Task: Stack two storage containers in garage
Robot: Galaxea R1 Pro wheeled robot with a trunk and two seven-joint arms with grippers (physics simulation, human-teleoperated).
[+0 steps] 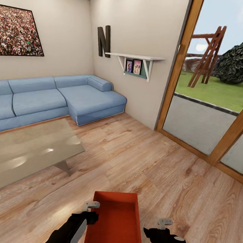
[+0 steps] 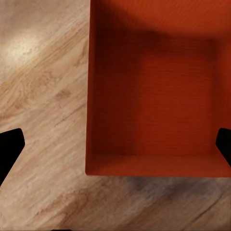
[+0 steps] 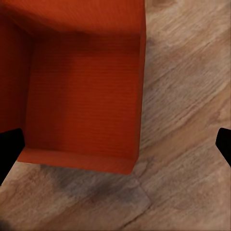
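- Head view: an orange-red rectangular open-topped storage container (image 1: 115, 222) sits on the light wood plank floor (image 1: 161, 175) of the living room, directly in front of the robot and between its two arms. The left gripper (image 1: 91, 205) is at the container's left wall near the far corner; the right gripper (image 1: 164, 222) hangs over the right wall, a finger to either side. A glass-topped coffee table (image 1: 28, 151) stands to the left, a blue corner sofa (image 1: 54, 98) behind it, and wood-framed glass doors (image 1: 216, 106) to the right.
- Left wrist view: the container's (image 2: 154, 96) empty inside and one thin wall lie between the two dark fingertips (image 2: 9, 149) — the jaws are spread wide, one tip over bare planks, the other over the bin's inside, closed on nothing.
- Right wrist view: here too the jaws stand wide, one fingertip (image 3: 9, 151) over the container's (image 3: 82, 91) inside near a corner, the other out over the floor.
- Step in hand, as I judge it: the pick-up of the first bin, both arms lining up on opposite walls.
- Next move: lower each gripper so a wall sits between its fingers, close both, then lift level before driving off toward the garage.
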